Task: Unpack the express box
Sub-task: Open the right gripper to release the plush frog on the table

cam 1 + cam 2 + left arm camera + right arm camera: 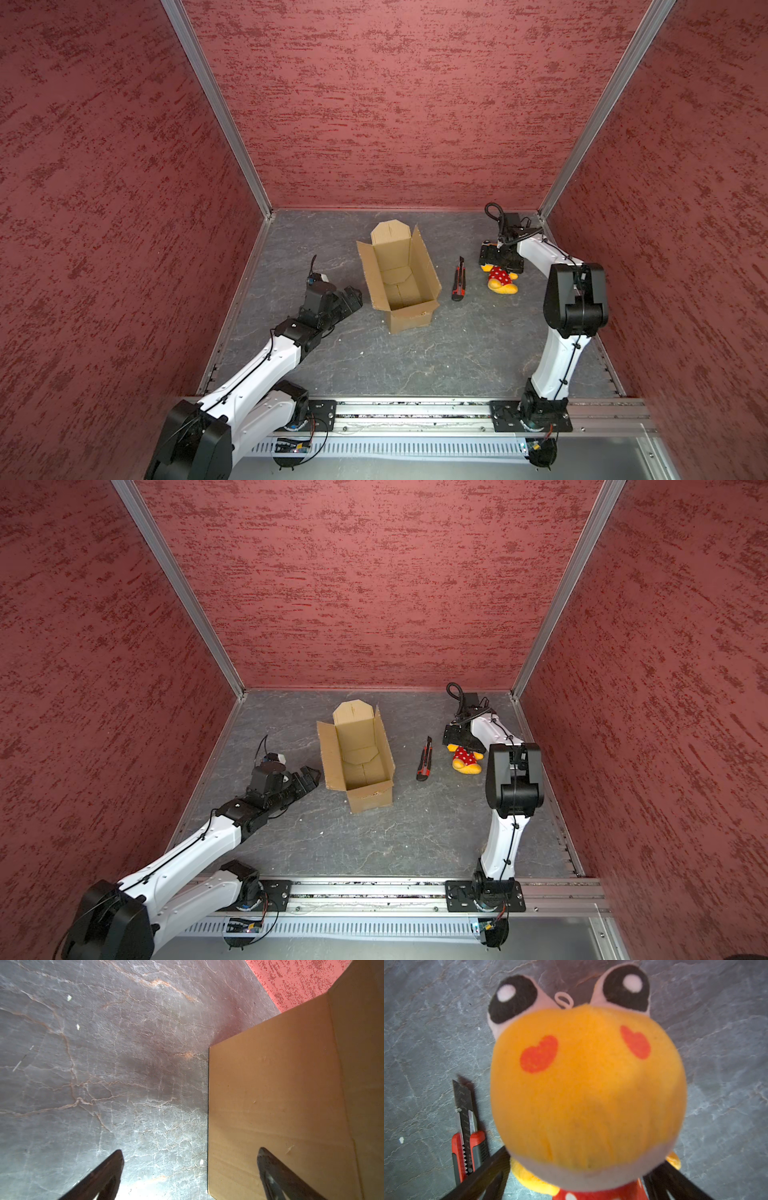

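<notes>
One brown cardboard express box stands open in the middle of the dark grey table, towards the back, in both top views. Its top flaps are spread out and up, and inside only its bare cardboard floor with the folded bottom flaps shows. To its right lies a red and black utility knife with the blade slid out, apart from the box. Further right a yellow plush toy in a red, white-spotted dress lies on the table. The left gripper sits low just beside the box's left side, jaws spread wide and holding nothing; one finger shows in front of the cardboard wall. The right gripper points down over the toy's head, fingers wide apart either side of its neck, not clamping it.
</notes>
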Robot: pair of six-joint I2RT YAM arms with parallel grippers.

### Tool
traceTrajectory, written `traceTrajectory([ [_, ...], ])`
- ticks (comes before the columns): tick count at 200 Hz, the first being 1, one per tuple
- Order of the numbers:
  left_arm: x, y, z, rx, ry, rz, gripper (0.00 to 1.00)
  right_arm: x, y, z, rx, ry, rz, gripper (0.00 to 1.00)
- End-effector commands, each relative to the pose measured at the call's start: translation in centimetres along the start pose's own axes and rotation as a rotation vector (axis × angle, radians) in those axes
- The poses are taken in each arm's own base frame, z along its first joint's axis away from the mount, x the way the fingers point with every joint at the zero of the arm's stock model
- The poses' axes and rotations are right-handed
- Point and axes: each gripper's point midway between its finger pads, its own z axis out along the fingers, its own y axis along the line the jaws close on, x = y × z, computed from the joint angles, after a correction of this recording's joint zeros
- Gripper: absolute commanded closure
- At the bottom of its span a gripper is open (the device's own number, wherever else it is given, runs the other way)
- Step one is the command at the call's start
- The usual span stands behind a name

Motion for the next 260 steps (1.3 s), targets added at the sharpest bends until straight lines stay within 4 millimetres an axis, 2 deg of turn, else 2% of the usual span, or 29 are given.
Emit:
traceTrajectory([
  [1,-0.3,-0.3,-0.1,0.021,-0.014,-0.005,0.00,-1.3,-0.3,-2.0,0.008,-0.048,-0.003,0.02],
  [139,-0.3,-0.3,-0.1,0.022,-0.016,-0.008,0.00,-1.7,0.0,-3.0,-0.006,-0.063,-0.012,0.01],
  [260,-0.2,-0.4,-0.1,0.027,-0.014,-0.007,0.00,-2.5,-0.1,-6.2,-0.006,-0.109,-0.016,0.01],
])
